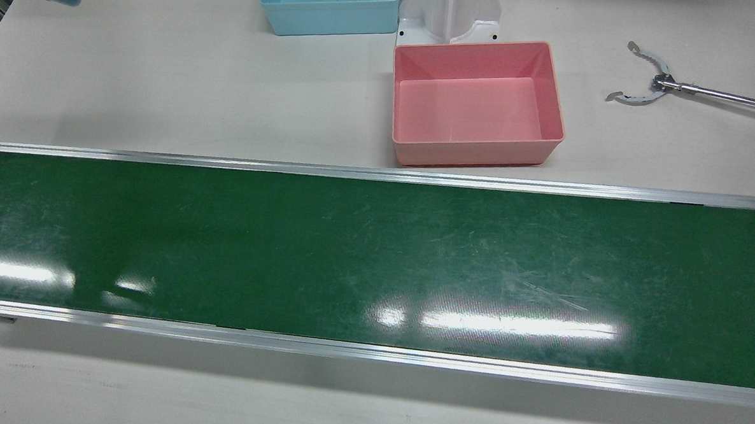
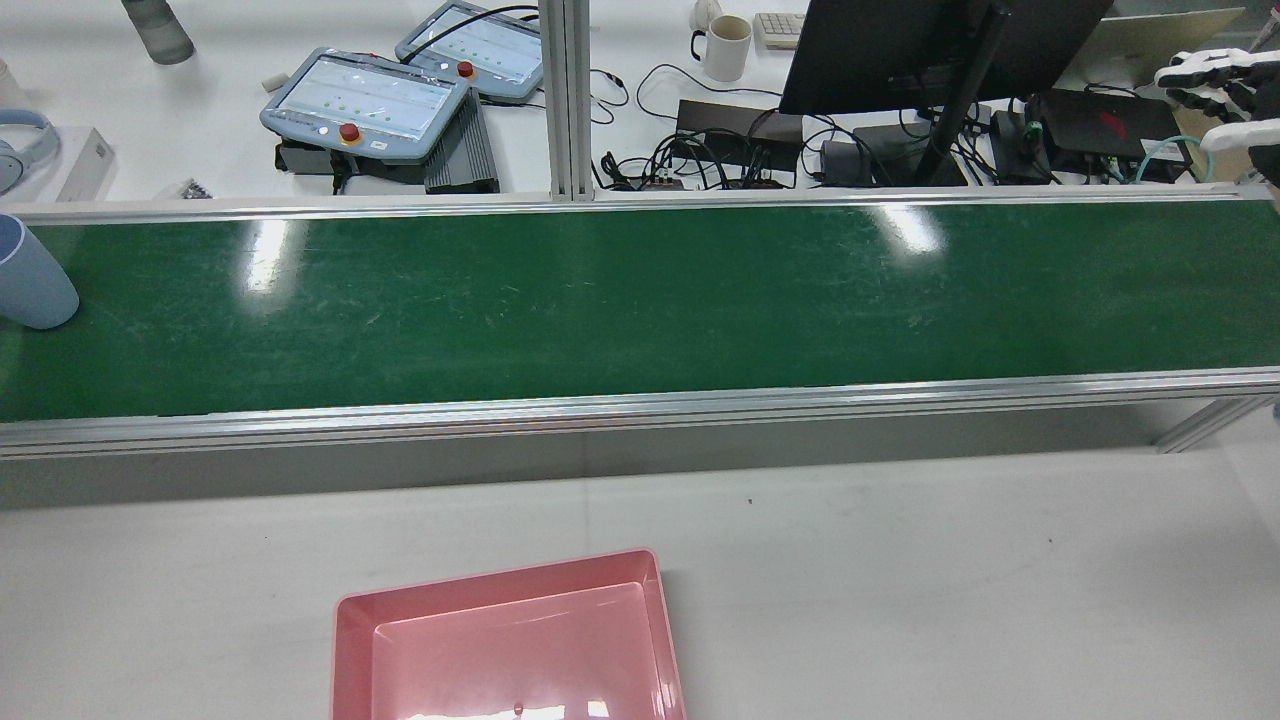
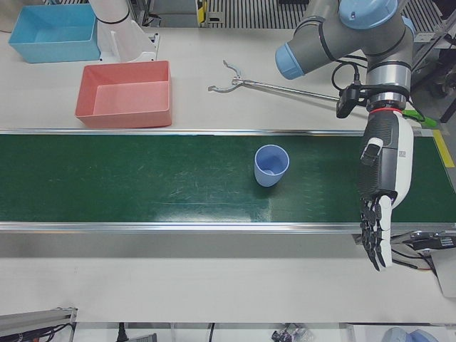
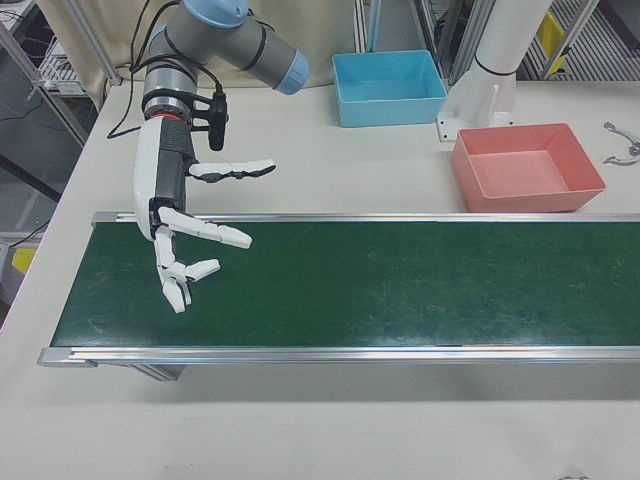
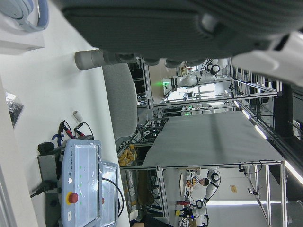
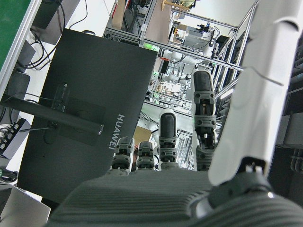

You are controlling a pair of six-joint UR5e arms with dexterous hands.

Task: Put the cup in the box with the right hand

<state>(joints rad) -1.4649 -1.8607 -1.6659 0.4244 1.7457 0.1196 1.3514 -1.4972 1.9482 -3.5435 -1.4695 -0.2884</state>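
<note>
1. On the green belt point(image 3: 142, 178), toward the left-arm end: blue cup point(image 3: 271, 165), upright, mouth up, standing alone.
2. Over the opposite end of that belt: right hand point(image 4: 185, 235), fingers spread wide, holding nothing, probably waiting for the cup to arrive.
3. Off the belt's operator-side edge: left hand point(image 3: 381, 192), fingers straight, empty.
4. Just beyond the belt's robot-side rail: pink box point(image 3: 125, 93), open-topped, close against the white robot base behind it.
</note>
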